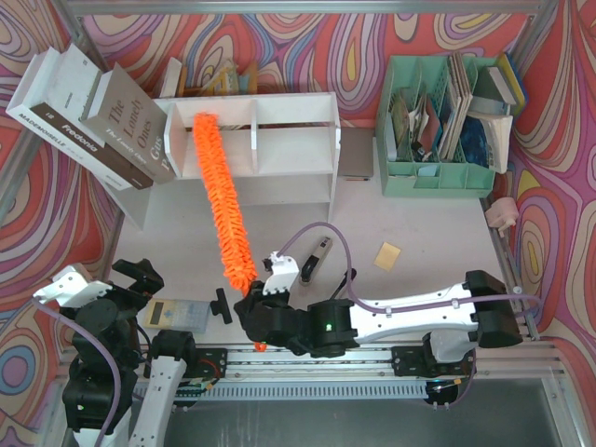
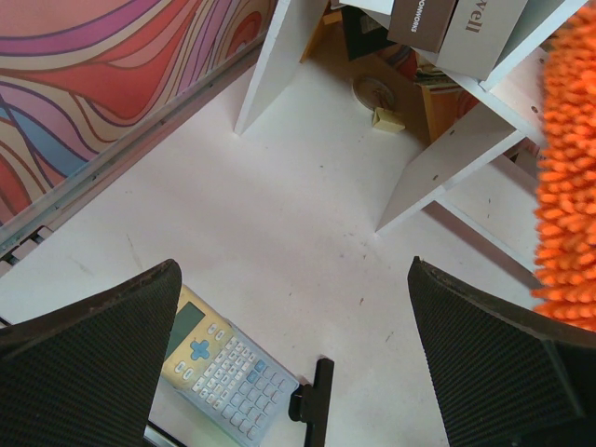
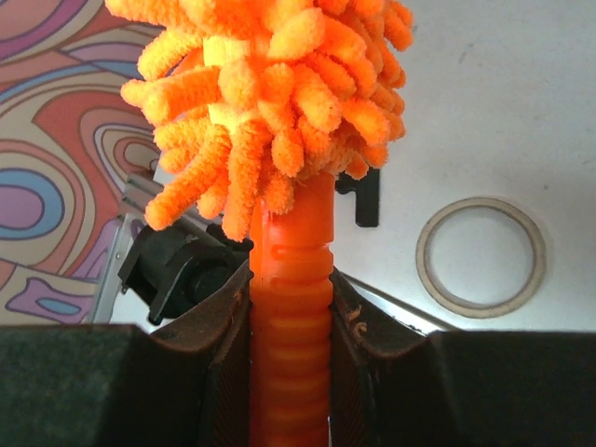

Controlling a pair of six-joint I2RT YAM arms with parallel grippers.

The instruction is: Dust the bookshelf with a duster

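Right tool [image 3: 289, 307] pinches the duster [image 1: 222, 200] by its ribbed handle, fingers pressed on both sides. Fluffy length slants far-left, tip at the left bay of the bookshelf [image 1: 289, 154], which stands at the far side of the tabletop [image 1: 419, 233]. Left tool [image 2: 293, 270] is spread and holds nothing, hovering near-left by a calculator [image 2: 223, 372]. Step looks like wiping the left bay. Next move likely calls for sweeping the tip rightward along the boards with a firm grip.
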